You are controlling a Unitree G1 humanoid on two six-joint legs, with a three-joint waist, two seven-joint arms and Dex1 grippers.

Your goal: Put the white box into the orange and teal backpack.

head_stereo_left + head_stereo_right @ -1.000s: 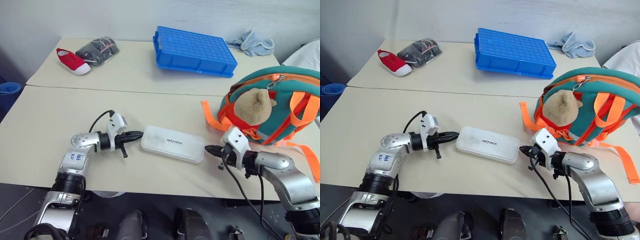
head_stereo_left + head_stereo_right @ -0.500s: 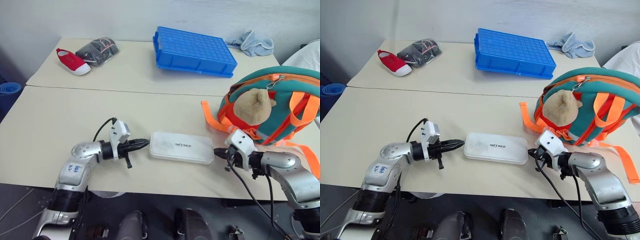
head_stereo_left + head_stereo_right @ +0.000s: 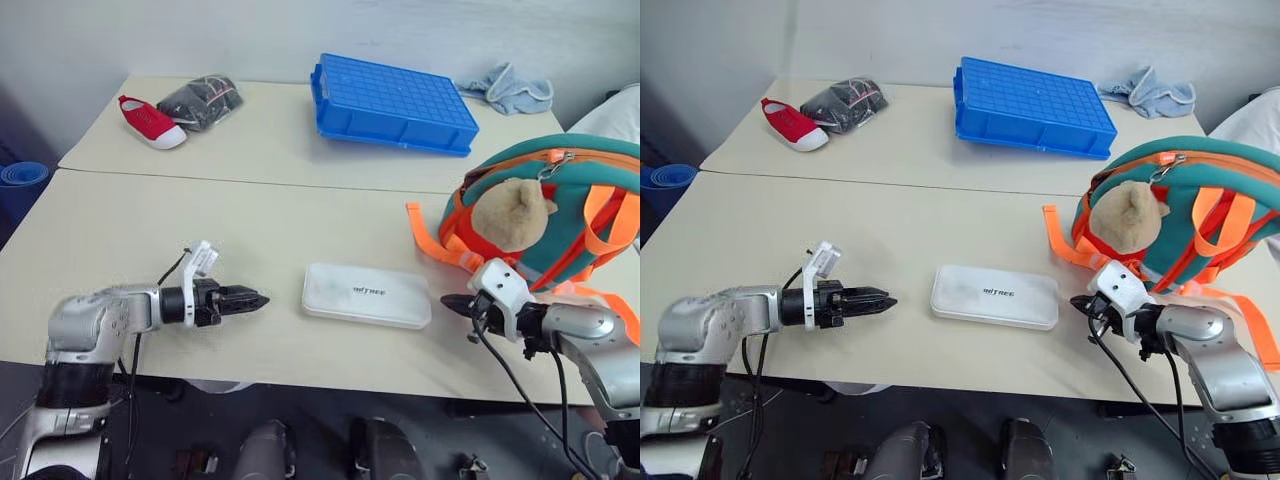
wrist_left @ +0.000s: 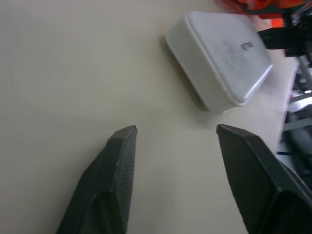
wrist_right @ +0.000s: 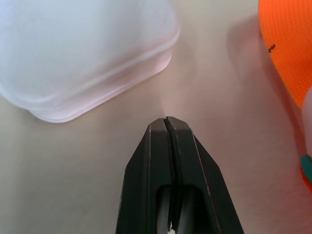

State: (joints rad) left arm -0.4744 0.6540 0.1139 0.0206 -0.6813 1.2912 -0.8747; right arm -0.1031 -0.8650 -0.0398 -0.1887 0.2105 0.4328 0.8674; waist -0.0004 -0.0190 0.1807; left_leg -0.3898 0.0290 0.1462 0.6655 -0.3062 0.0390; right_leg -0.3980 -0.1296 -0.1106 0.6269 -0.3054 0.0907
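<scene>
The box (image 3: 366, 295) is seen lying flat on the desk (image 3: 150, 230), touched by neither end effector, with the backpack (image 3: 545, 215) standing near it at about 2 o'clock. The left end effector (image 3: 255, 300) is held apart from the box at its 9 o'clock with fingers (image 4: 117, 170) spread wide and nothing between them. The right end effector (image 3: 450, 301) is seen just beside the box at its 3 o'clock, fingers pressed together and empty.
</scene>
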